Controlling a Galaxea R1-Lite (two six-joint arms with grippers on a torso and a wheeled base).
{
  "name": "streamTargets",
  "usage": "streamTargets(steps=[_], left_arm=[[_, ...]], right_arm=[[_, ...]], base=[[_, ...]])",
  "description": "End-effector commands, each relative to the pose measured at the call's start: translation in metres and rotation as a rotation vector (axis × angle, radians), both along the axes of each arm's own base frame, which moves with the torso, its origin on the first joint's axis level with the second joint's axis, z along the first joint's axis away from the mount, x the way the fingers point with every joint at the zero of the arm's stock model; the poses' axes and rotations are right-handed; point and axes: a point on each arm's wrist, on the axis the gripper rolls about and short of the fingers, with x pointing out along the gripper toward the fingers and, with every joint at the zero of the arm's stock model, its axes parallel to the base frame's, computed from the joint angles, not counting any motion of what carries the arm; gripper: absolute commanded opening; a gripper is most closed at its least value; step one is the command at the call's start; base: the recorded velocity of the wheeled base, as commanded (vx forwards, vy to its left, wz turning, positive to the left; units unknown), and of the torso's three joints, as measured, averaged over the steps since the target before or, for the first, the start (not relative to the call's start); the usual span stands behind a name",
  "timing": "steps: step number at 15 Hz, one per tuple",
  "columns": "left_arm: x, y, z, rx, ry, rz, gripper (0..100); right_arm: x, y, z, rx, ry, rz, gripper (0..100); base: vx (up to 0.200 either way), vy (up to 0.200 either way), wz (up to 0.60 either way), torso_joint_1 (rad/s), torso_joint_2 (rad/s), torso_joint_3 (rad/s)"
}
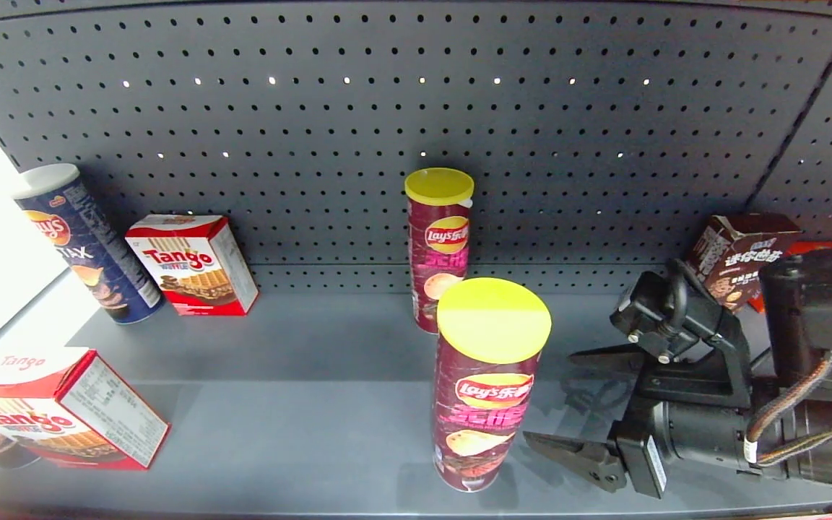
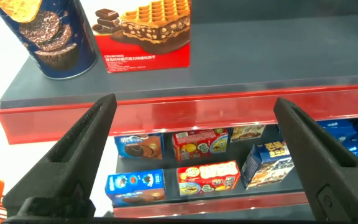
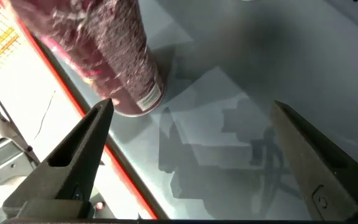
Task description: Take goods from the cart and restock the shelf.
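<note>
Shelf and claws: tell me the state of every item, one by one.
Front maroon can: upright, lid on, not gripped.
Back maroon can: upright, lid on.
Blue can: upright, lid on.
Back wafer box: upright, closed.
Front wafer box: closed.
Brown box: upright, closed.
Right claw: open, empty.
Left claw: open, empty.

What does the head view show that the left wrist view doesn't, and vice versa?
Head view only: two maroon chip cans with yellow lids, rear and front, a brown box, the pegboard back, and the right gripper, open beside the front can.
Left wrist view only: the left gripper, open, the red shelf edge, and small boxes on the lower shelf.
Both: the grey shelf with a blue can beside a red wafer box.
</note>
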Motion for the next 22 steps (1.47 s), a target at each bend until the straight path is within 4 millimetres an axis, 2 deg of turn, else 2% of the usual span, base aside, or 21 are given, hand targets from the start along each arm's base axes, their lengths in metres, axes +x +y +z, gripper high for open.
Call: streamTargets(steps=[1, 9, 15, 22], left_arm=[[0.000, 0.000, 0.000, 0.000, 0.002, 0.000, 100], [0.000, 0.000, 0.000, 0.000, 0.002, 0.000, 100], [0.000, 0.000, 0.000, 0.000, 0.002, 0.000, 100], [0.000, 0.000, 0.000, 0.001, 0.000, -0.003, 100]], right_arm=[[0.005, 0.005, -0.003, -0.014, 0.007, 0.005, 100], [0.007, 0.002, -0.003, -0.013, 0.005, -0.012, 100], [0.015, 0.011, -0.005, -0.025, 0.009, -0.001, 100], [0.017, 0.008, -0.002, -0.017, 0.001, -0.017, 100]], base=[[0.000, 0.000, 0.00, 0.000, 0.00, 0.000], [0.000, 0.000, 0.00, 0.000, 0.00, 0.000], [0.000, 0.000, 0.00, 0.000, 0.00, 0.000], [0.000, 0.000, 0.00, 0.000, 0.00, 0.000]])
